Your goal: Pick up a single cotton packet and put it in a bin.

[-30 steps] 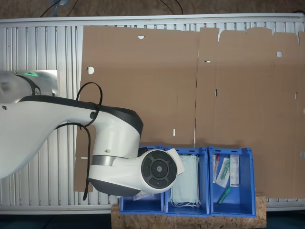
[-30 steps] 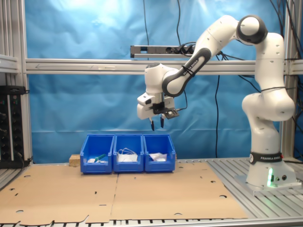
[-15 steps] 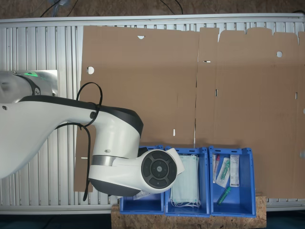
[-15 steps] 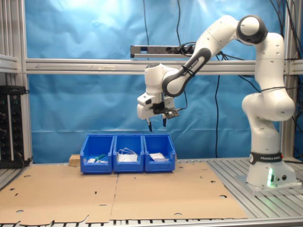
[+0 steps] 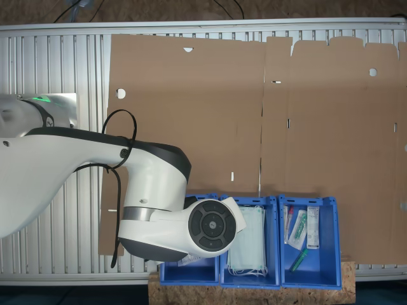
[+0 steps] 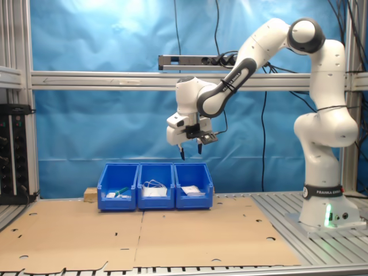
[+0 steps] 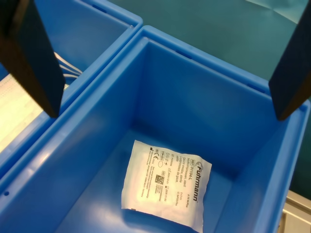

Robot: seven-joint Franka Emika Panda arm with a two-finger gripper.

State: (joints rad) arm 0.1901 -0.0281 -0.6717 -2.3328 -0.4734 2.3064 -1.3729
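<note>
A white square cotton packet (image 7: 167, 182) with dark print lies flat on the floor of a blue bin (image 7: 194, 82). In the second exterior view this bin (image 6: 194, 198) is the one nearest the robot's base, and the packet (image 6: 192, 190) shows as a white patch inside it. My gripper (image 6: 190, 153) hangs well above that bin, open, with nothing between its fingers. In the wrist view the dark fingers (image 7: 34, 58) stand wide apart on either side of the bin's opening. In the first exterior view the arm's wrist covers most of this bin (image 5: 191, 273).
Two more blue crates stand in the same row: the middle one holds pale green masks (image 5: 248, 244), the far one (image 5: 308, 238) tubes and sachets. Flat brown cardboard (image 6: 144, 236) covers the table in front of them. The robot's base (image 6: 322, 213) stands at the second exterior view's right.
The gripper's fingers have spread apart from a partly open stance one second ago. The arm has stayed in place above the bin.
</note>
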